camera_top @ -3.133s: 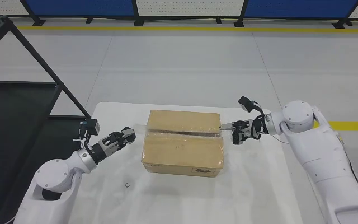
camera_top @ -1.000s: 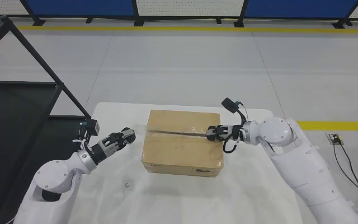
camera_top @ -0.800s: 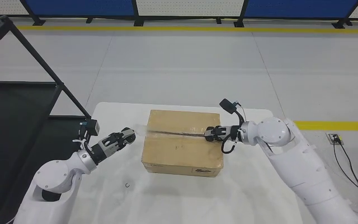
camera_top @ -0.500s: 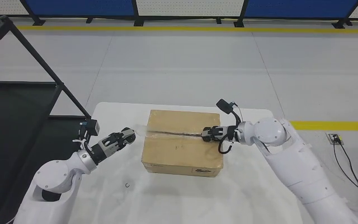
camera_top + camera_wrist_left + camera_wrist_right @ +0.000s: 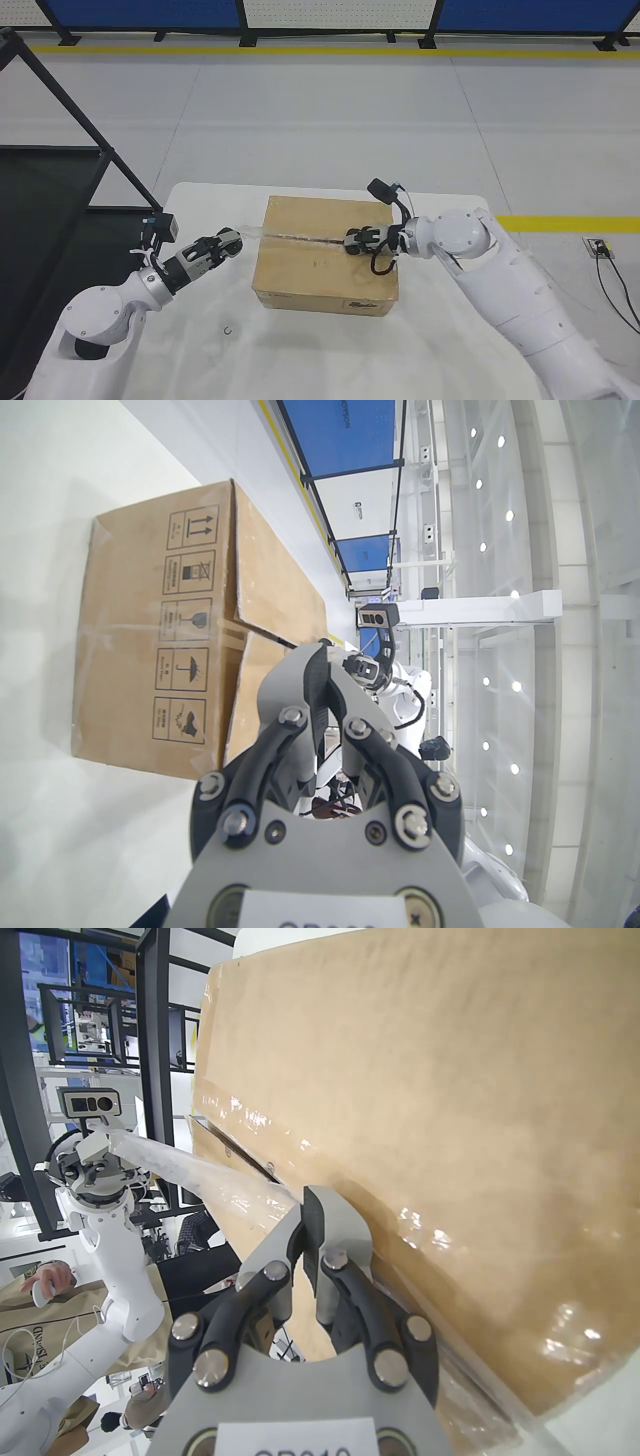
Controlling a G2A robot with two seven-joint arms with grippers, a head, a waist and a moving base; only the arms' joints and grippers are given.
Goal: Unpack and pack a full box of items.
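Observation:
A closed cardboard box (image 5: pixel 325 272) stands in the middle of the white table (image 5: pixel 460 340). A strip of clear tape (image 5: pixel 290 236) runs above the box's top seam, lifted off the cardboard. My left gripper (image 5: pixel 229 240) is off the box's left end, shut on one end of the tape. My right gripper (image 5: pixel 352 241) is over the box top near the seam, right of the middle, shut on the other end. The right wrist view has the tape (image 5: pixel 200 1173) stretching from my right gripper (image 5: pixel 305 1205) to the left gripper (image 5: pixel 97 1148). The left wrist view has the box's printed end (image 5: pixel 150 640) beyond my shut left gripper (image 5: pixel 325 655).
A small dark bit (image 5: pixel 230 328) lies on the table in front of the box's left corner. A black metal frame (image 5: pixel 70 120) stands left of the table. Bare tabletop lies in front of and to the right of the box.
My right gripper has moved left along the seam, from off the box's right edge to over the top, and the tape has lifted. The left arm has kept still.

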